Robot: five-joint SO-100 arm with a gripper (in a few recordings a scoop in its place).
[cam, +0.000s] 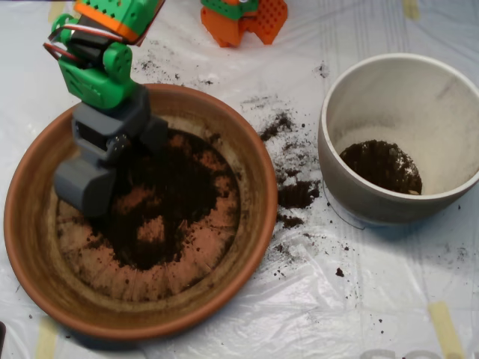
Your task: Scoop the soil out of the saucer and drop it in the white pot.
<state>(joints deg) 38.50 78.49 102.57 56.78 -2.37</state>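
Green and orange arm segments (97, 45) descend from the upper left, carrying the grey clamshell scoop (101, 161) down into the left half of the terracotta saucer (247, 149), its shells parted and its lower edge at the soil (165, 202), with no load visible. Judged step: digging in; next, the shells must close on earth, lift, and swing right over the spilled crumbs (296, 191). Destination is the white pot (397, 67), holding 1 small heap (382, 164).
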